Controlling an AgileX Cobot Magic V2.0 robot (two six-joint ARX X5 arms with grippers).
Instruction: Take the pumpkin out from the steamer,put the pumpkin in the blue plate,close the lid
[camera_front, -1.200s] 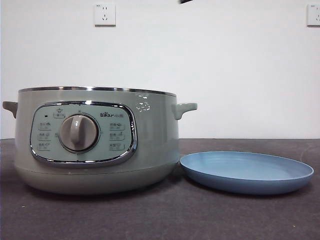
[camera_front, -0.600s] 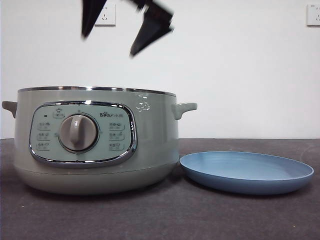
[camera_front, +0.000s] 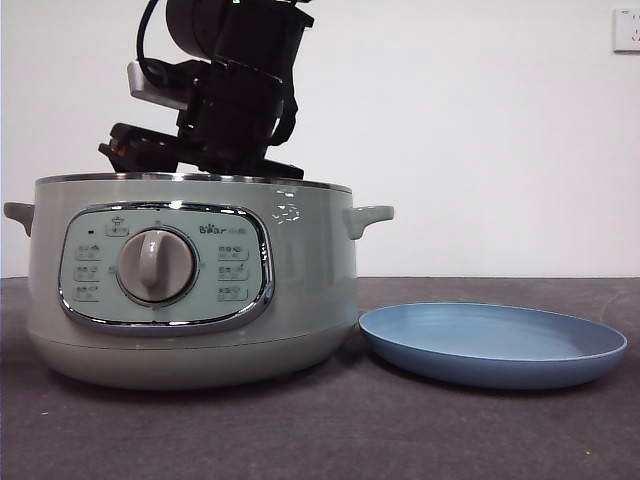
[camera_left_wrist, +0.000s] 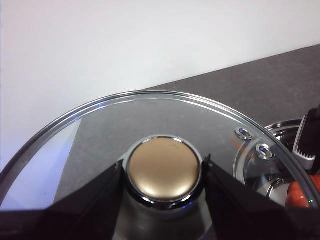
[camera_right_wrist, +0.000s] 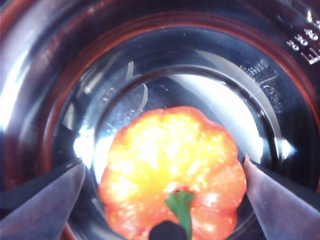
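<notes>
The sage-green steamer (camera_front: 300, 300) stands lidless at the left of the front view. A black arm (camera_front: 235, 90) reaches down into it from above. In the right wrist view the orange pumpkin (camera_right_wrist: 170, 150) with its green stem lies on the shiny pot floor. My right gripper (camera_right_wrist: 162, 160) is open, one jaw on each side of the pumpkin with a gap only to the left one. My left gripper (camera_left_wrist: 164, 162) is shut on the knob (camera_left_wrist: 164, 175) of the glass lid (camera_left_wrist: 150, 110), held off beside the pot. The blue plate (camera_front: 490, 345) lies bare to the steamer's right.
A dark grey table (camera_front: 400, 430) carries everything, with a white wall behind and a wall socket (camera_front: 627, 28) at the top right. In the left wrist view the steamer's steel rim (camera_left_wrist: 280, 131) and part of the other arm (camera_left_wrist: 307, 142) show past the lid.
The right arm has come down from the top of the front view. Its open jaws, above the pot half a second ago, are now inside the steamer. Pot and plate have not moved.
</notes>
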